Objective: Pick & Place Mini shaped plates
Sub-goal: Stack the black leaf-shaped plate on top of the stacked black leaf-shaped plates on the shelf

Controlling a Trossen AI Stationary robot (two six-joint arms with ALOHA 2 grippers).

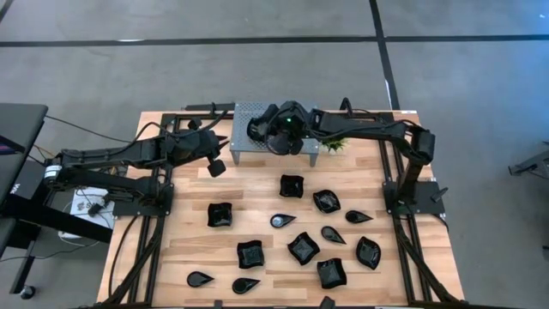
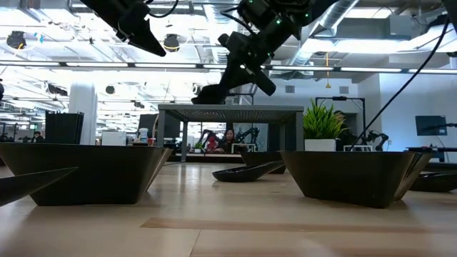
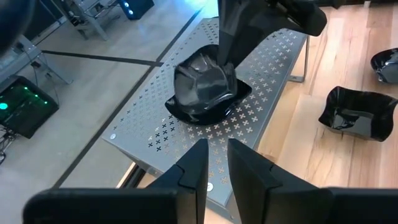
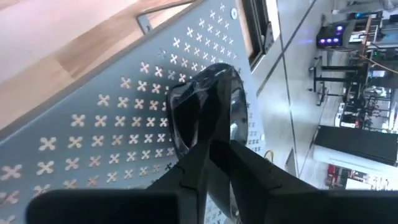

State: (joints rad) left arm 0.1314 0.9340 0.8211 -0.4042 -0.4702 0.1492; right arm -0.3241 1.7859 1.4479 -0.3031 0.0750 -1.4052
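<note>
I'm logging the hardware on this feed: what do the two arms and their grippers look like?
Both arms are dark, near-black jointed links with black cables running along them. The left gripper ends in two blocky, flat-faced dark fingers. The right gripper has the same dark two-finger build, and a small green light glows on its wrist housing. I can make out no markings.

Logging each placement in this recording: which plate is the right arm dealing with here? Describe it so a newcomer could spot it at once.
Find the grey perforated metal stand at the table's far edge, beside the small green plant. On its top sits one glossy black plate, with a second tilted over it, directly at the right gripper. It is the upper of the two plates up at the stand; every other one lies on the wooden table.
</note>
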